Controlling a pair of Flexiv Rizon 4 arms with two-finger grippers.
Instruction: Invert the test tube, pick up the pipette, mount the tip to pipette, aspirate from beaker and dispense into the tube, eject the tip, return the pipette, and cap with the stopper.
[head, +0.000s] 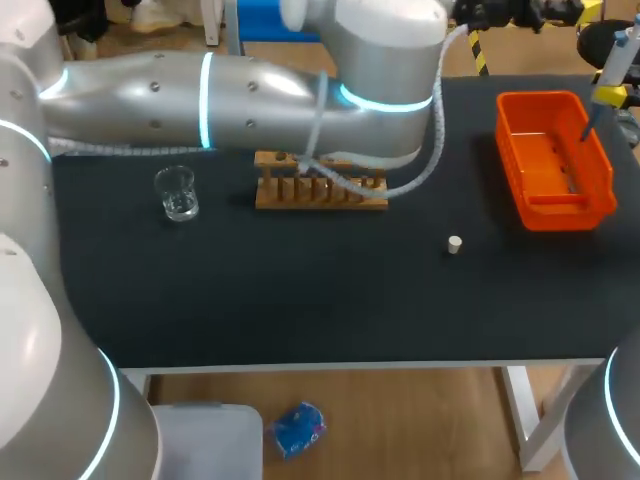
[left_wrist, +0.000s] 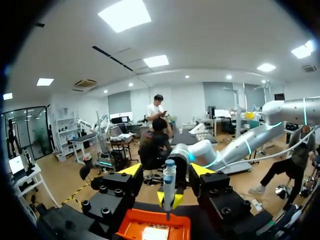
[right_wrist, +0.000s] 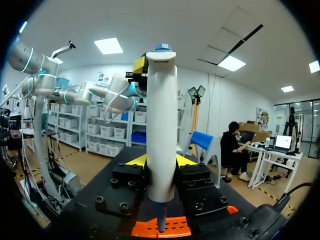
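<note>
- My right end effector (right_wrist: 161, 161) is pinching the pipette (right_wrist: 161, 125) from both sides, low on its body. It hangs above the far end of the orange bin (head: 512, 150), at the right of the surface (head: 300, 290), touching nothing below.
- My left end effector (left_wrist: 166, 171) is spread and holds nothing. It faces the pipette from across the bin.
- The pipette's long axis is upright: button end up, narrow end pointing straight down into the bin.
- Risk: the grip is a side pinch on a smooth barrel. A jolt could let the pipette slide down or tilt, and its narrow end would then strike the bin's floor or wall.
- Risk: the two end effectors face each other closely, so a careless advance by either could knock the pipette askew.
- Risk: my left arm (head: 250, 90) lies across above the rack (head: 320, 195), its hose (head: 430, 160) looping beside it. Swinging back could snag the rack.
- The beaker (head: 177, 192) and stopper (head: 454, 244) stand well apart from all this. The stopper is loose and could roll if brushed.
- I cannot make out the tube.
</note>
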